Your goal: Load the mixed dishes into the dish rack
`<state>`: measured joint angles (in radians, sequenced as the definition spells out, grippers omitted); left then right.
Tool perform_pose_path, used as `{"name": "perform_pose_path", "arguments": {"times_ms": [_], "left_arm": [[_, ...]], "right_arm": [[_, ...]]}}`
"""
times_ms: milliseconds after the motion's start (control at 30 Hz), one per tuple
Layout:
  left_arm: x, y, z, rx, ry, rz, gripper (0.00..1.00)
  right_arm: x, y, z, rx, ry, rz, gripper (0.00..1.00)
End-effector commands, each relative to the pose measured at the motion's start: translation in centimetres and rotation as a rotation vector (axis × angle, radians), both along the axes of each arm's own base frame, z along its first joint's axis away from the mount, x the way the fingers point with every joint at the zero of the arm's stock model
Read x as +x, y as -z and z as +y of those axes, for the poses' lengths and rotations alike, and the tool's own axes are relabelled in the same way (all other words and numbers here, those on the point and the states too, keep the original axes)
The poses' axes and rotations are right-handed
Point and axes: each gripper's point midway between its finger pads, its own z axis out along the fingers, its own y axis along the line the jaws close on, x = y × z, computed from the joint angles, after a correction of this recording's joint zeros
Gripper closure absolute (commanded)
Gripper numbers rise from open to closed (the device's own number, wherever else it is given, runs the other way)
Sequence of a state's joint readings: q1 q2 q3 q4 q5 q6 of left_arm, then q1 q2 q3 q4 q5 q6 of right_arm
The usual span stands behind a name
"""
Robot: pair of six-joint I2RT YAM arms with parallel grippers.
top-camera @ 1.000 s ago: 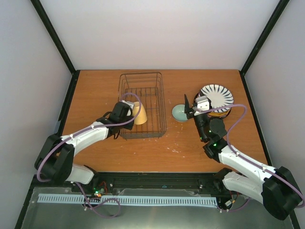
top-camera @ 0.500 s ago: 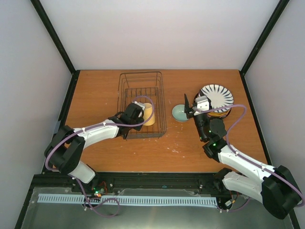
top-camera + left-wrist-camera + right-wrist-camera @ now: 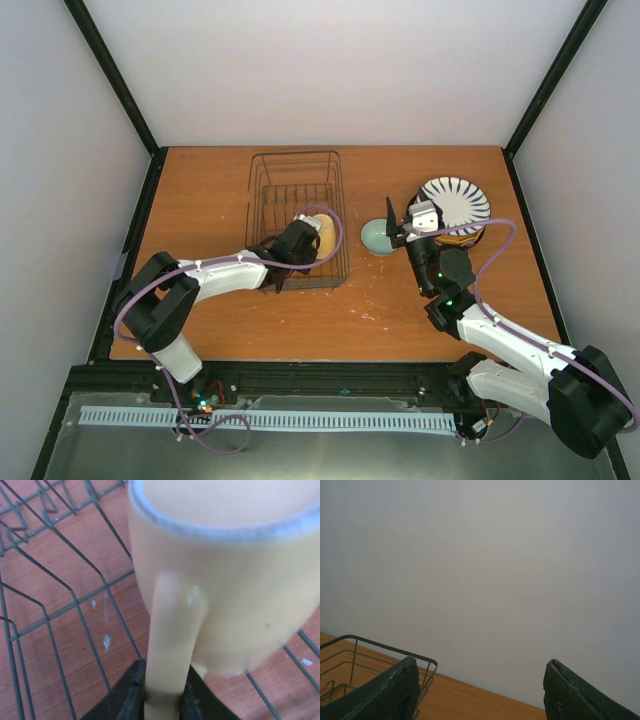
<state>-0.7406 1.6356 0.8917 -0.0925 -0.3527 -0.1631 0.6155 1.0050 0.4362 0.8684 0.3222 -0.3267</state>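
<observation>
Our left gripper [image 3: 162, 696] pinches the mug [image 3: 225, 590] by its handle, low inside the rack [image 3: 295, 158], not yet released. The bowl [image 3: 376, 238] and plates [image 3: 455, 202] wait on the tabletop [image 3: 200, 200] beside our right gripper [image 3: 481, 661], which is spread wide. Since a second ago, the mug has swung rightward, deeper into the rack.

Left arm stretched low from near-left corner of surface [image 3: 200, 200] toward its centre. Left hand [image 3: 303, 240] clamped, fingers [image 3: 127, 700] pinching handle of yellow mug [image 3: 225, 580]. Right arm elbowed from near-right corner; right hand [image 3: 400, 226] raised, tilted upward, jaws spread wide.
</observation>
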Motion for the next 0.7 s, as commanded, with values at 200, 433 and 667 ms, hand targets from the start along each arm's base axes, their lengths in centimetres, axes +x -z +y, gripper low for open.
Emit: {"name": "perform_pose_path", "arguments": {"times_ms": [200, 433, 667], "left_arm": [[-1.1, 0.4, 0.2, 0.033, -0.021, 0.043, 0.66], [-1.4, -1.7, 0.8, 0.005, -0.055, 0.021, 0.37], [-1.8, -6.5, 0.7, -0.115, -0.076, -0.034, 0.18]], "right_arm": [[-0.3, 0.0, -0.8, -0.003, 0.028, -0.008, 0.32], [-0.2, -0.1, -1.3, 0.022, 0.048, 0.023, 0.29], [1.0, 1.0, -1.6, 0.058, 0.079, 0.225, 0.29]]}}
